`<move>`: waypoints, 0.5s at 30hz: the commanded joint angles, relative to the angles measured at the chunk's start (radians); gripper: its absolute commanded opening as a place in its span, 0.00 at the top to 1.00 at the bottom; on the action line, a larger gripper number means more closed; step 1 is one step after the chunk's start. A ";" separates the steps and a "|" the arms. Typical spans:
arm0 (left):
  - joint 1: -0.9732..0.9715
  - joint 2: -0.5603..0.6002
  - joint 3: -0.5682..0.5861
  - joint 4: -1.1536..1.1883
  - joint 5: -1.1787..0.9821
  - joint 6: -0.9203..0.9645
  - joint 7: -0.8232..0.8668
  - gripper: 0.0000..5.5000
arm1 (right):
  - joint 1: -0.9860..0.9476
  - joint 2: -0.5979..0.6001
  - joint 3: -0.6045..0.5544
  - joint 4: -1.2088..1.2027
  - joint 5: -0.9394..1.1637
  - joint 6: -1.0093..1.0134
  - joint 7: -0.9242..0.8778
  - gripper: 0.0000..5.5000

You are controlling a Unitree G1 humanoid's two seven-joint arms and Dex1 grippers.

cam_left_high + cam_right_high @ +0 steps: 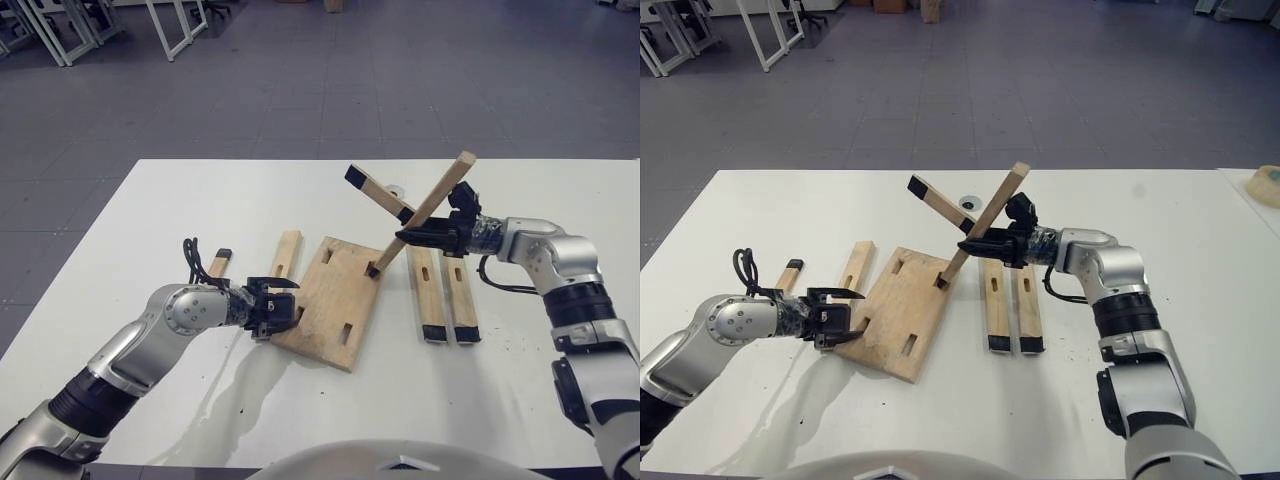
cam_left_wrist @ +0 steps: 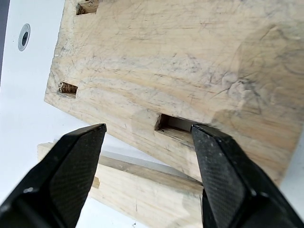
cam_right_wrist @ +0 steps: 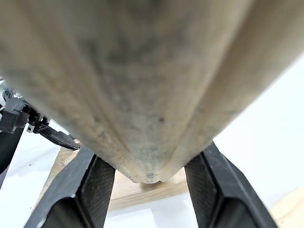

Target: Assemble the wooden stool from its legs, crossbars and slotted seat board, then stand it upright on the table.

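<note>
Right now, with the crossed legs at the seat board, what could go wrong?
The right pincer holds the crossed legs tilted, a black-tipped end at a slot in the seat board; pushed at that angle it might jam or skid out. The left pincer is open at the board's edge, and the board lies beside a wooden bar, so it could slide.

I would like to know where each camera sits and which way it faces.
Left eye view: on the head, facing forward and down over the table; both arms show.
Right eye view: beside it, facing likewise; both share the seat board and arms.
Left wrist view: on the left wrist, facing the seat board past the open left gripper.
Right wrist view: on the right wrist, facing along the crossed legs in the right gripper.
</note>
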 commanded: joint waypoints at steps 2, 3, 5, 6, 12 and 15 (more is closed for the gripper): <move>0.034 0.012 -0.049 0.074 0.070 0.009 -0.059 0.40 | -0.055 0.032 0.050 0.092 -0.078 -0.046 0.054 0.63; 0.033 0.009 -0.049 0.075 0.071 0.007 -0.060 0.40 | -0.060 0.037 0.058 0.106 -0.090 -0.052 0.064 0.63; 0.030 0.002 -0.048 0.075 0.073 0.006 -0.061 0.40 | -0.061 0.043 0.080 0.134 -0.128 -0.080 0.073 0.63; 0.031 -0.001 -0.049 0.072 0.074 0.007 -0.060 0.40 | -0.064 0.048 0.095 0.156 -0.156 -0.105 0.069 0.63; 0.044 -0.008 -0.048 0.071 0.082 0.008 -0.062 0.40 | -0.108 0.049 0.150 0.313 -0.289 -0.207 0.001 0.63; 0.052 -0.019 -0.050 0.057 0.083 0.021 -0.060 0.40 | -0.062 0.037 0.174 0.232 -0.318 -0.225 -0.048 0.63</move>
